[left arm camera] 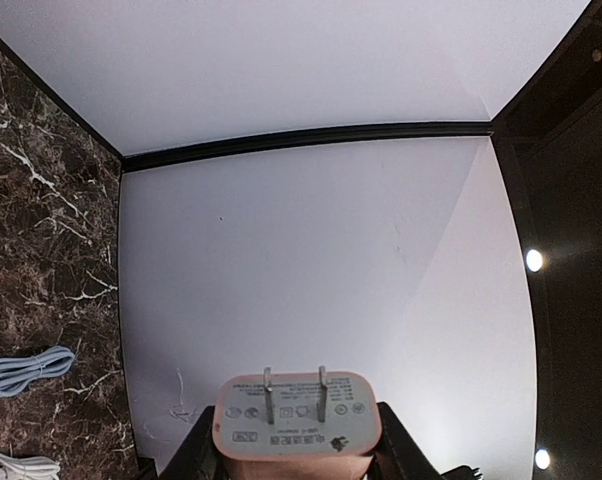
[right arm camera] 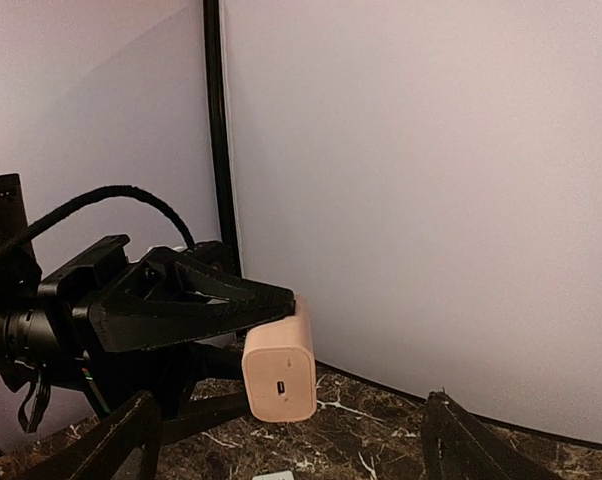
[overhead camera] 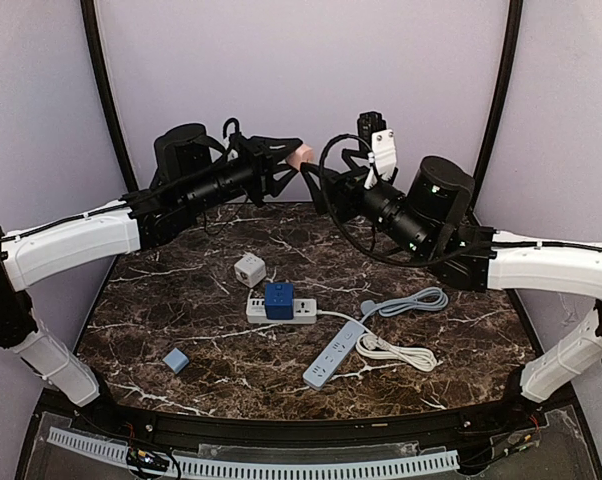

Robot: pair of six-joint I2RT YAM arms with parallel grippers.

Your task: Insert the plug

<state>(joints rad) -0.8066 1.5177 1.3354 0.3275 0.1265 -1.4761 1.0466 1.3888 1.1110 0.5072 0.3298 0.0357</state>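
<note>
A pink plug adapter (overhead camera: 300, 156) hangs in the air near the back wall, and my left gripper (overhead camera: 293, 160) is shut on it. In the left wrist view the plug (left arm camera: 297, 425) shows its face with two metal prongs pointing away, clamped between the black fingers (left arm camera: 193, 448) of my left gripper (left arm camera: 297, 442). My right gripper (overhead camera: 321, 180) faces it from the right. In the right wrist view the plug (right arm camera: 279, 372) shows its USB port end, in line with the gap of my open right gripper (right arm camera: 291, 405). Neither right finger touches it. The left fingers (right arm camera: 191, 305) grip its top and bottom.
On the marble table lie a white power strip (overhead camera: 303, 314) with a blue cube adapter (overhead camera: 279, 300) plugged in, and a second white strip (overhead camera: 333, 355). There are also a white cube adapter (overhead camera: 249, 269), a small grey-blue block (overhead camera: 176, 360), a grey cable (overhead camera: 411, 300) and a white cable (overhead camera: 401, 352).
</note>
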